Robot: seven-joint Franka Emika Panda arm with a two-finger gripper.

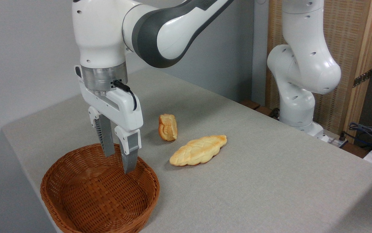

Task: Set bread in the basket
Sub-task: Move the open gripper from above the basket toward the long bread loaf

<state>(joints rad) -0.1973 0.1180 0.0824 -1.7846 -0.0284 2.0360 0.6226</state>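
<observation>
The white arm (160,29) reaches in from its base at the right, rises past the top of the picture and comes back down at the left, with a grey-banded elbow link leading to a vertical wrist. Below the metal wrist flange, the gripper (118,161) points straight down. Its two grey fingers (107,137) stand parted with a clear gap between them, and nothing is held. A black cable curls at the flange.
</observation>
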